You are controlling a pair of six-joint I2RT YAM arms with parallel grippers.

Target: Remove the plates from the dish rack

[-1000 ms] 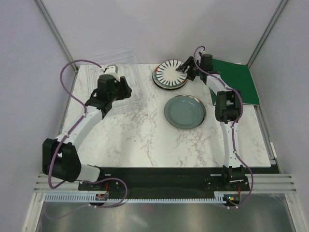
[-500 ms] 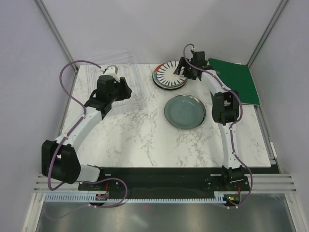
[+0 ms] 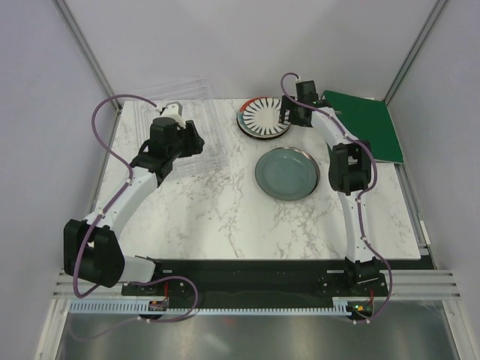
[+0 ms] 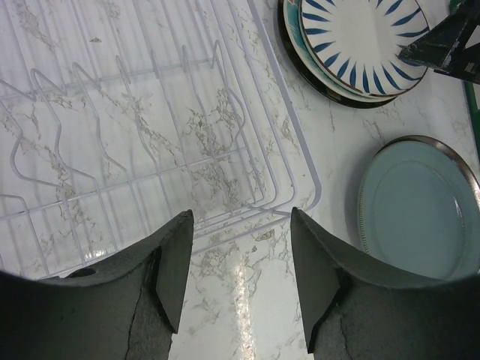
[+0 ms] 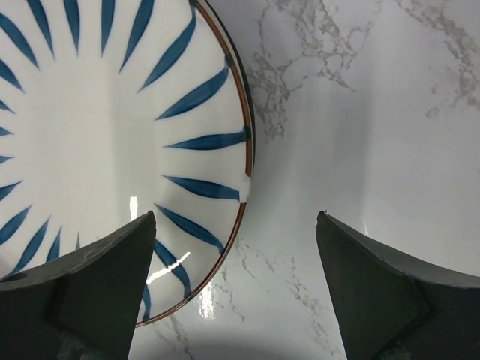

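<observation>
Dish rack holds no plates; striped plate stacked, teal plate out; left gripper, right gripper spread, empty. Looks done.

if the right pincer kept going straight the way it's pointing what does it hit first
Probably the rim of the striped plate: the open right pincer points down over that edge, with bare table beside it. Depth is unclear, so it could land on marble instead.

A white marbled table sits inside pale grey walls with aluminium corner posts.
</observation>
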